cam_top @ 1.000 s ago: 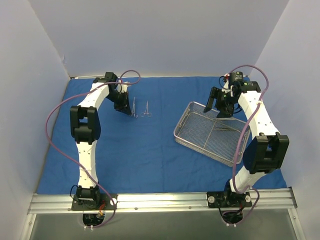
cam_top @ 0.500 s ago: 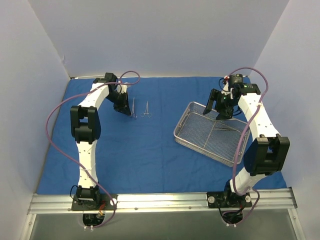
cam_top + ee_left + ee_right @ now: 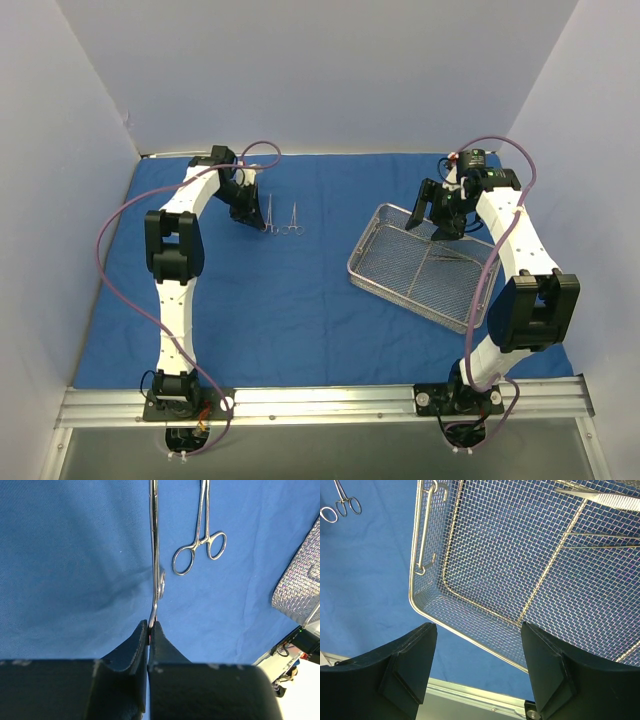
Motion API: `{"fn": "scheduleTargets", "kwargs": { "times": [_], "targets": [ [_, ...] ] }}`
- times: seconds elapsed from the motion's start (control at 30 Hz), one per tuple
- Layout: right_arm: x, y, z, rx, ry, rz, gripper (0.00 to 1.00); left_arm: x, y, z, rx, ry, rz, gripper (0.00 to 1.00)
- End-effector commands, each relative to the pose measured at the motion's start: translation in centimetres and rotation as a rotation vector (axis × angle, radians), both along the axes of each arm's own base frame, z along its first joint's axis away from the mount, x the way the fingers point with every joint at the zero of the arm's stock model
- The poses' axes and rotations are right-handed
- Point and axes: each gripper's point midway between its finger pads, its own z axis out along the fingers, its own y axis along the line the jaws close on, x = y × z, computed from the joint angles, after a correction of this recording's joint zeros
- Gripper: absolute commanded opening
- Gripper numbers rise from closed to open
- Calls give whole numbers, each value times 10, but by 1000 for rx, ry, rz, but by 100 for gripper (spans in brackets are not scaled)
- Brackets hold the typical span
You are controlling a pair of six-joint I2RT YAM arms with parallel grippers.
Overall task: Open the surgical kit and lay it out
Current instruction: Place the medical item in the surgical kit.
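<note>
The blue cloth wrap point(image 3: 300, 290) lies spread flat over the table. The silver wire-mesh tray point(image 3: 390, 262) stands on it at the right, with thin instruments point(image 3: 452, 256) inside, also seen in the right wrist view point(image 3: 600, 532). Two scissor-handled instruments lie on the cloth at the back left; my left gripper point(image 3: 258, 224) is shut on the handle end of the left one point(image 3: 155, 555), and the other point(image 3: 200, 540) lies free beside it. My right gripper point(image 3: 428, 222) is open, hovering over the tray's far corner point(image 3: 427, 605).
White walls enclose the table on three sides. A metal rail point(image 3: 320, 400) runs along the near edge under both arm bases. Purple cables loop off both arms.
My right gripper has shifted slightly toward the front. The left gripper stays shut on the instrument, almost still.
</note>
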Motion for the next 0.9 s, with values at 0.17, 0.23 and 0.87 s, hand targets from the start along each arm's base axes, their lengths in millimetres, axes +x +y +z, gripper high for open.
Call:
{"fn": "scheduleTargets", "kwargs": {
  "times": [0.17, 0.23, 0.87],
  "targets": [
    [-6, 0, 9, 17, -14, -4, 69, 14, 3, -3, -9, -15, 8, 2],
    [-6, 0, 9, 17, -12, -6, 69, 14, 4, -4, 0, -14, 11, 2],
    [-9, 2, 8, 30, -8, -16, 69, 15, 28, -19, 80, 25, 48, 10]
  ]
}}
